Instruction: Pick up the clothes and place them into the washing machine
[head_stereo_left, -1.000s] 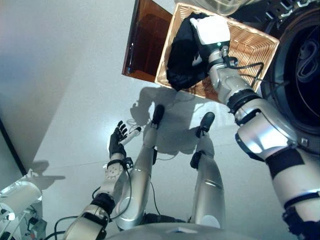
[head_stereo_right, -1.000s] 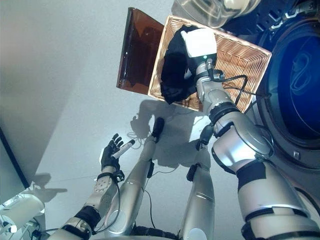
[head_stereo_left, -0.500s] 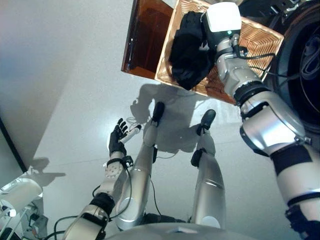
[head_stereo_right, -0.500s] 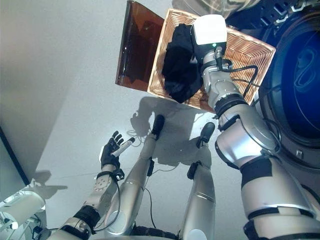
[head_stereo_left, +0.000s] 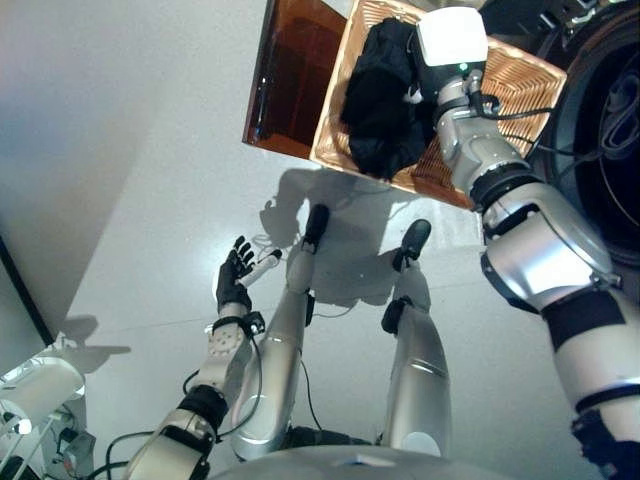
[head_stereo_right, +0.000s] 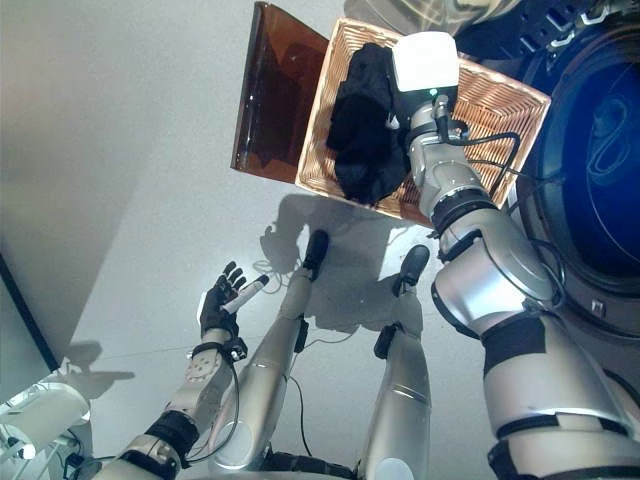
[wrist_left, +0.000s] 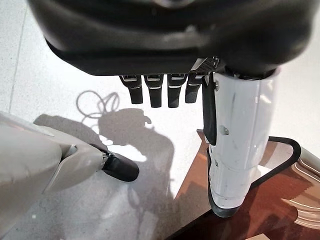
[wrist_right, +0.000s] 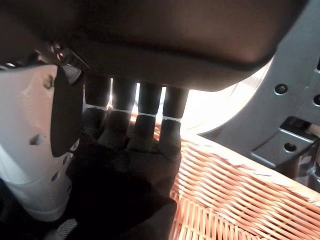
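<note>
Clothes (head_stereo_left: 380, 95), a single dark bundle as far as you can make out, lie in the wicker basket (head_stereo_left: 510, 85), toward its left edge, with their long axis running down from the right hand (wrist_right: 131, 131). In the right wrist view your right hand has its fingers curled into the top of the black fabric with the thumb alongside, so it has hold of the bundle; how deep the grasp goes is hard to judge because the cloth hides the fingertips. The washing machine (head_stereo_right: 590, 170) sits just beside the basket's right edge (its round opening faces you, with something pale already inside), so the drum lies to the right of the held bundle, and the right arm is the one next to it. You would likely need to carry the clothes rightward across the basket rim. Your left hand (head_stereo_left: 233, 278) hangs low over the floor (head_stereo_left: 150, 200), fingers relaxed and spread, holding nothing, well apart from the basket.
</note>
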